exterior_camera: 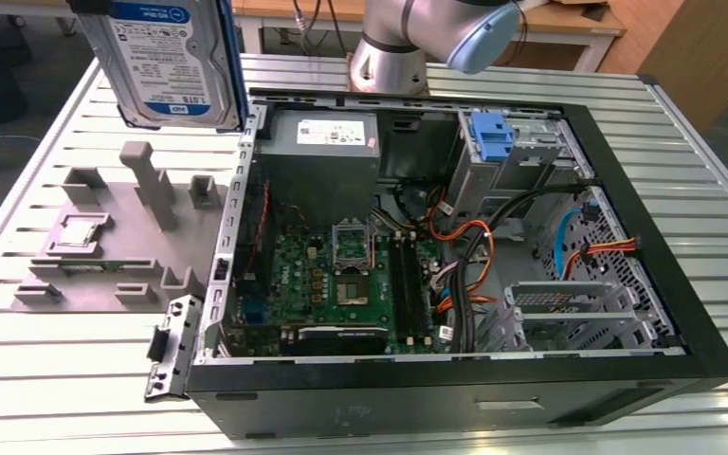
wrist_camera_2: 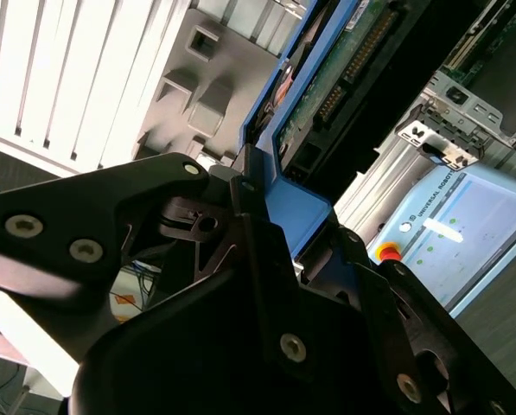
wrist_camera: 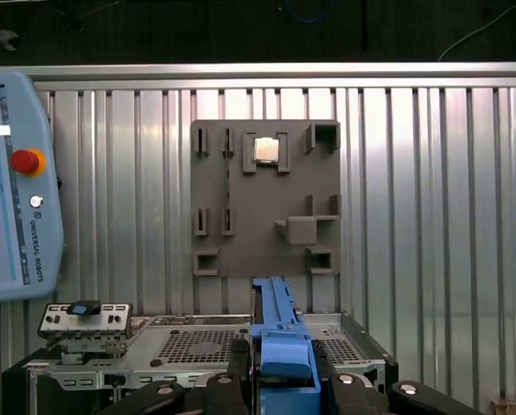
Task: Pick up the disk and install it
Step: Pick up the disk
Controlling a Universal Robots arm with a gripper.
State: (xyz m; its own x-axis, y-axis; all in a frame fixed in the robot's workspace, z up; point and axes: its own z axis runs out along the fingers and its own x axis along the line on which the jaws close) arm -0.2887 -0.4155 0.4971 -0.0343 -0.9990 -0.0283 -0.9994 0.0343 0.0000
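Blue plastic carrier (wrist_camera: 279, 333) sits pinched between the two black fingers (wrist_camera: 238, 370) of the gripper (wrist_camera: 279, 372). The fingers are closed on the carrier's end, with a pad pressing each side, and both wrist views show the contact. The carrier frames the disk (exterior_camera: 168, 57), so the disk is lifted and rests on nothing.

Landmark is the open computer case (exterior_camera: 440, 398). The disk hangs outside the case, off its corner on the exterior view's left, on the side away from that camera. It is above the grey fixture plate (exterior_camera: 99, 256), which lies flat on the slatted metal table (exterior_camera: 35, 379) just beside the case wall.

The disk's long axis runs roughly up-and-down with a slight tilt. Its labelled face is turned toward the exterior camera. In the second wrist view the circuit-board side shows, running straight out from the fingertips.

The drive bay (exterior_camera: 535, 156) is at the case's near corner, on the exterior view's right, with nothing in it. Disk and bay are well apart, with the width of the case interior between them.

I judge the pickup done. The disk is not yet inside the case.
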